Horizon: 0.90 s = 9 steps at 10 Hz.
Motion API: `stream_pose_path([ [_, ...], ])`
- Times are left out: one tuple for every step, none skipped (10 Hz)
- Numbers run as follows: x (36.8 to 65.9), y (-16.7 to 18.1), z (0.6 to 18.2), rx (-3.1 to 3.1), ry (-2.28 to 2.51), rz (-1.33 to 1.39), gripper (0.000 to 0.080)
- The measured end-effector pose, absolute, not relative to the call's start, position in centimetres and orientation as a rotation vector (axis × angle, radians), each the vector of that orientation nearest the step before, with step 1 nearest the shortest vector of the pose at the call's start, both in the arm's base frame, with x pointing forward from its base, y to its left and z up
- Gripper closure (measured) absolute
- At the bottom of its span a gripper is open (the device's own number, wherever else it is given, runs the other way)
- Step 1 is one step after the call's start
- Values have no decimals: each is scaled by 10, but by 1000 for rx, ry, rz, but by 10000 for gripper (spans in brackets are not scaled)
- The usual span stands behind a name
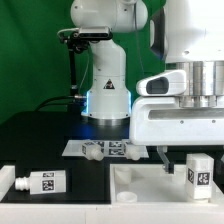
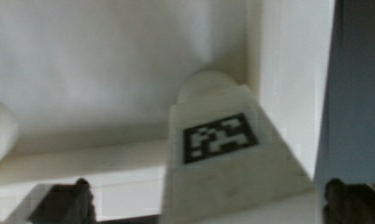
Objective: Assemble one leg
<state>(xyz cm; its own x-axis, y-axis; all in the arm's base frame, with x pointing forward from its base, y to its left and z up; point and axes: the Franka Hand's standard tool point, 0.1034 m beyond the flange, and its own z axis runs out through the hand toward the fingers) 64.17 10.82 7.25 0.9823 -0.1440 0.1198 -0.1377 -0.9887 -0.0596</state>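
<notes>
A leg (image 1: 197, 172), a chunky white peg with a black-and-white tag, stands upright on the wide white tray-like board (image 1: 140, 185) at the exterior view's lower right. My gripper (image 1: 195, 152) hangs right over it. In the wrist view the leg (image 2: 219, 140) fills the middle between my two dark fingertips (image 2: 68, 200). The jaws are apart, with a visible gap between the leg and one finger. My gripper (image 2: 210, 205) is open around the leg and is not gripping it. A second leg (image 1: 40, 182) lies on its side at the exterior view's lower left.
The marker board (image 1: 100, 148) lies flat in front of the robot base (image 1: 107, 95). The black table carries it, with a green backdrop behind. A white rim runs along the table's front edge under the lying leg.
</notes>
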Motion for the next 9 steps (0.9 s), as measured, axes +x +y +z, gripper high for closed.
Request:
stream_pose_path([
  [641, 108, 72, -3076, 229, -190, 150],
  [642, 108, 72, -3076, 231, -190, 266],
  [641, 108, 72, -3066, 305, -188, 266],
  [641, 108, 72, -3052, 397, -185, 479],
  [641, 108, 72, -3026, 532, -180, 515],
  [640, 109, 71, -2979, 746, -170, 515],
  [638, 112, 72, -2921, 1001, -164, 515],
  [635, 115, 74, -2843, 1265, -151, 515],
  [634, 115, 74, -2747, 1480, -117, 515],
])
